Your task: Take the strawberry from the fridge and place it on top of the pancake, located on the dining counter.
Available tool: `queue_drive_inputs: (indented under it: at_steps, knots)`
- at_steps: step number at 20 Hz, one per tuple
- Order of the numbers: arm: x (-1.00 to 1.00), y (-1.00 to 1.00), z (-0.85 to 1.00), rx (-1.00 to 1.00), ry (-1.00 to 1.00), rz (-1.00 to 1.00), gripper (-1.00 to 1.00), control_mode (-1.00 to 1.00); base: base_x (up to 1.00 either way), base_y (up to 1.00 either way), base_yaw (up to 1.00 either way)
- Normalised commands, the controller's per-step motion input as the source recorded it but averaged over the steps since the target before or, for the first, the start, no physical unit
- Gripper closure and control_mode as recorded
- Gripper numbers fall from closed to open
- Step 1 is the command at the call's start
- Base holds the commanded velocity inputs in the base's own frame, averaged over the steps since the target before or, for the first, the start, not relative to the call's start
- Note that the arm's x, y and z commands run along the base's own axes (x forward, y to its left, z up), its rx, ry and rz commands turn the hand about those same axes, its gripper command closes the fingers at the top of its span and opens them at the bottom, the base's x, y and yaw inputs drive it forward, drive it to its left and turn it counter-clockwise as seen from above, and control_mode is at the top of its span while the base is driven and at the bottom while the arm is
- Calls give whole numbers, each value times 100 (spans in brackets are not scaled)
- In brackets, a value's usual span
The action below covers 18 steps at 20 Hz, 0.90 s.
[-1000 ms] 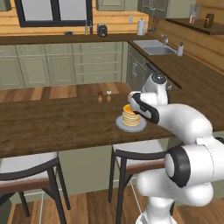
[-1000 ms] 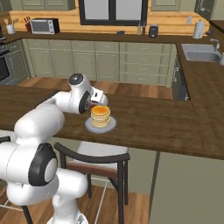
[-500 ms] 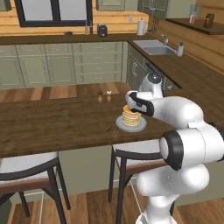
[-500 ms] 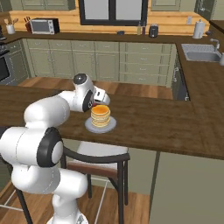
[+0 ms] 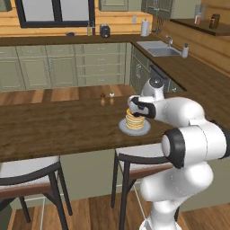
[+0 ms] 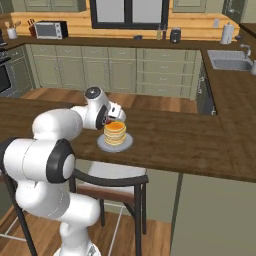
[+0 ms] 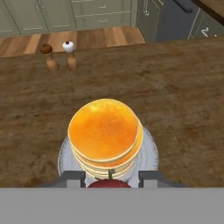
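My gripper [image 7: 111, 177] is shut on the strawberry [image 7: 109, 183], a small red fruit showing between the two dark fingertips [image 7: 72, 177]. Just ahead of it stands the pancake [image 7: 105, 129], a golden stack with an orange top on a round grey plate [image 7: 149, 153]. From the base cameras the gripper [image 5: 134, 104] [image 6: 112, 115] hangs at the top edge of the pancake [image 5: 134, 120] [image 6: 115, 132], on the side facing the stools. The strawberry [image 6: 108, 121] shows as a red speck at the fingers. The plate [image 5: 122, 129] rests on the dining counter [image 5: 54, 126] [image 6: 190, 145]. The fridge is out of view.
Salt and pepper shakers [image 7: 49, 57] [image 5: 103, 99] stand on the counter beyond the plate. Stools [image 5: 27, 173] [image 6: 110, 177] are tucked under the counter's near edge. The cabinet counter with a sink [image 5: 159, 47] [image 6: 230, 62] runs along the back and right.
The arm's elbow has swung over while the hand stayed beside the pancake stack. The strawberry is still held.
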Motion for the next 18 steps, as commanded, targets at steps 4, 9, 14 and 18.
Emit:
queue_drive_inputs:
  at_steps: [4, 9, 14, 18]
  knots:
    - [25, 2, -12, 0, 0, 0, 100, -100, 0, 0, 0]
    - [21, 4, -11, 0, 0, 0, 100, -100, 0, 0, 0]
    - [17, 0, -13, 0, 0, 0, 100, -100, 0, 0, 0]
    - [4, 0, -14, 0, 0, 0, 100, -100, 0, 0, 0]
